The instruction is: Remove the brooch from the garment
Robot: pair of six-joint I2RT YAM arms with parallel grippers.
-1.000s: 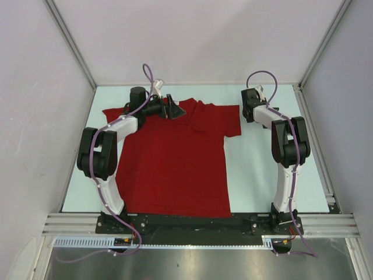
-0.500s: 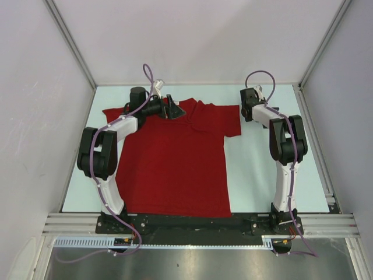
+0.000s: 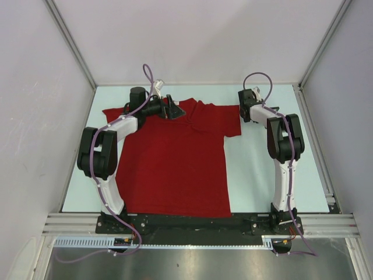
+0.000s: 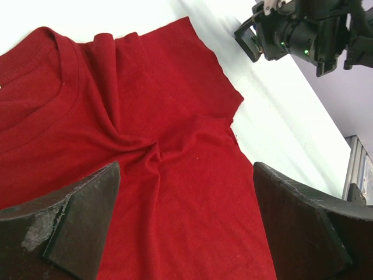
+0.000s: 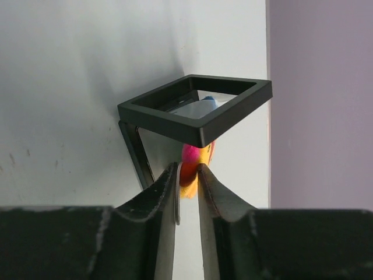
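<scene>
1. The garment lies flat on the table, left of centre, with its neck at the far end and its hem at the near edge.
2. My left gripper hangs over the garment's far end, beside the neck.
3. My right gripper is well to the right of it, just past the garment's right sleeve, over the table.
4. A frame stands tilted on the table, just ahead of my right fingertips.
5. The brooch is off the garment, at the gap between those fingertips and under the frame's upper edge.
</scene>
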